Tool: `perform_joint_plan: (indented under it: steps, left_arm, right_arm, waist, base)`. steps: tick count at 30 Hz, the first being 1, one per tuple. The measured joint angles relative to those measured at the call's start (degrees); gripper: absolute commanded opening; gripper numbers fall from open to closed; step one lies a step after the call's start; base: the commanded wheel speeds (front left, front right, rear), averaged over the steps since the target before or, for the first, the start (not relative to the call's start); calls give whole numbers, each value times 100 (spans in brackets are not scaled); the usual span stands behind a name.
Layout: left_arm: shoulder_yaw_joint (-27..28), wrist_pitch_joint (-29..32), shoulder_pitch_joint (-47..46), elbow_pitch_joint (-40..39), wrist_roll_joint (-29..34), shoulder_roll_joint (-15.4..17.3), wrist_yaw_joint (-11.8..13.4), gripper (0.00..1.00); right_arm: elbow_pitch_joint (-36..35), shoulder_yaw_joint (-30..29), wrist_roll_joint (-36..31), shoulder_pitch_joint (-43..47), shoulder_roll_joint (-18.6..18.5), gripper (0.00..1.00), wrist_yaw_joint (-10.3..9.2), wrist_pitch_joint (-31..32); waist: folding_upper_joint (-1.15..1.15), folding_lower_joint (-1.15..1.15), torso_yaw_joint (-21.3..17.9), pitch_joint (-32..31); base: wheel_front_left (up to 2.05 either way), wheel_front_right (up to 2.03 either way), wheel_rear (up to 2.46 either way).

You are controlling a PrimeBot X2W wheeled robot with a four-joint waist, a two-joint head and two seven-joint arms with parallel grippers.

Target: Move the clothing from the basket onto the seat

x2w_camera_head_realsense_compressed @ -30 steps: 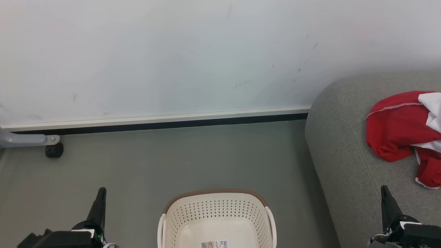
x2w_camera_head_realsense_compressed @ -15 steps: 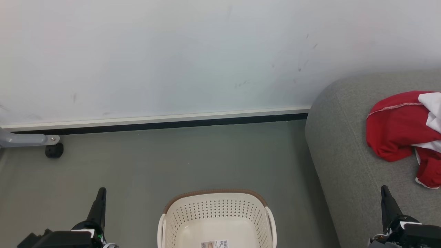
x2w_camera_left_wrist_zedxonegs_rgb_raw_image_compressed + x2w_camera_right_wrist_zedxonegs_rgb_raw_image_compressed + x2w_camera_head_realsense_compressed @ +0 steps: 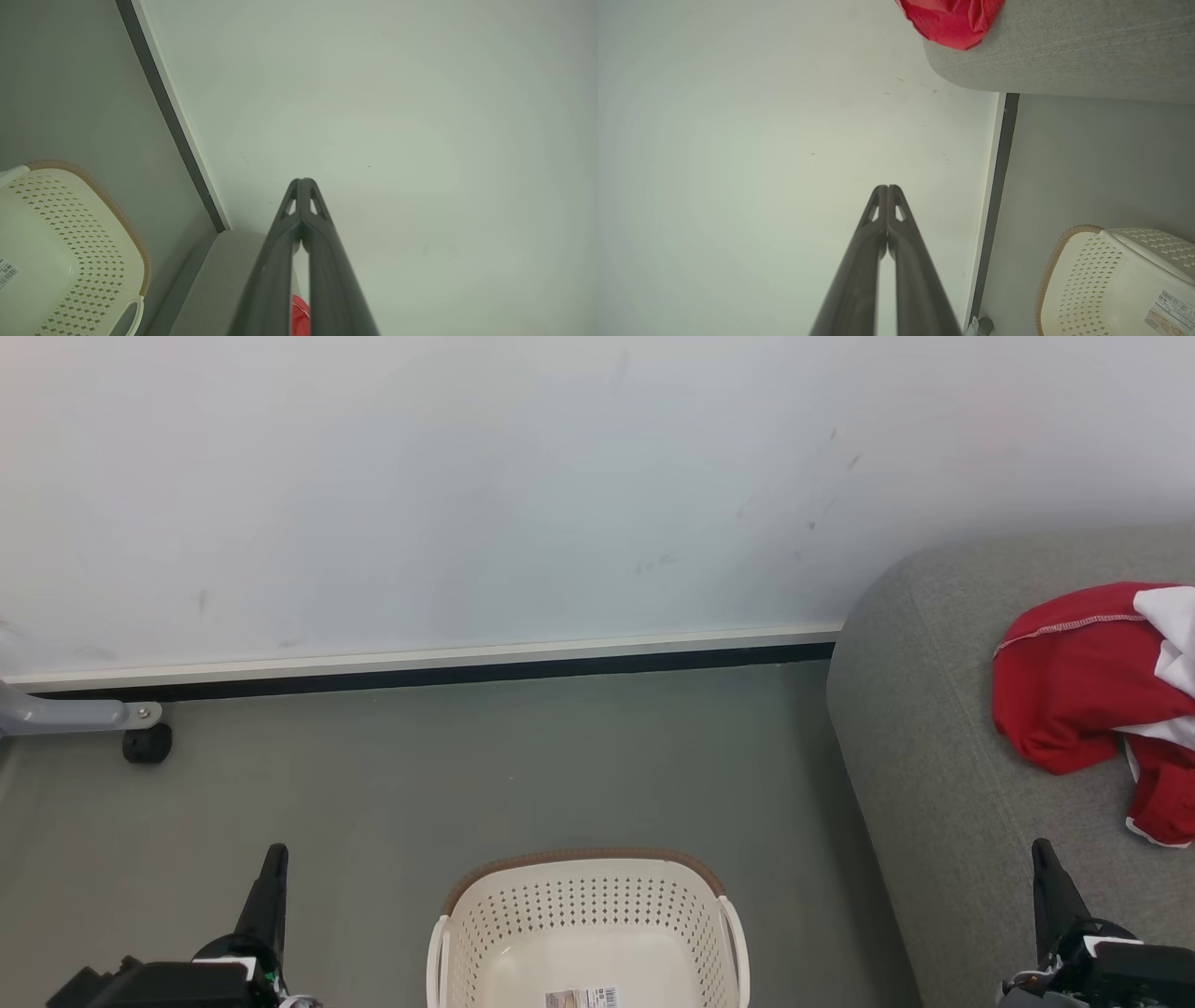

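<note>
Right now we see the clothing (image 3: 1088,681) lying crumpled on the seat (image 3: 924,775) at the right edge of the head view, its red folds and white panels running off the frame. The basket (image 3: 586,855) sits on the grey floor (image 3: 420,784) at the bottom centre, near the seat's rounded corner, and a printed label (image 3: 582,998) lies on its bottom. The left gripper (image 3: 274,851) rises at the lower left and the right gripper (image 3: 1040,847) at the lower right, the latter showing against the seat's fabric. Both have their fingers pressed together with nothing between them, and we see the same in each wrist view. Behind, a pale wall (image 3: 467,495) meets the floor along a dark baseboard (image 3: 420,674), and a black caster (image 3: 147,744) under a grey bar stands at the far left.
</note>
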Motion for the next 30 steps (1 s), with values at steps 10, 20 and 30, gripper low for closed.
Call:
perform_joint_plan:
  steps: [10,20,30]
  left_arm:
    - [0,0,0,-1,0,0,0,0]
    - [0,0,0,-1,0,0,0,0]
    - [0,-1,0,-1,0,0,0,0]
  right_arm:
    - [0,0,0,0,0,0,0,0]
    - [0,0,0,0,0,0,0,0]
    - [-1,0,0,0,0,0,0,0]
  waist:
    - [0,0,0,0]
    - [0,0,0,1]
    - [0,0,0,1]
  base:
    - [0,0,0]
    - [0,0,0]
    - [0,0,0]
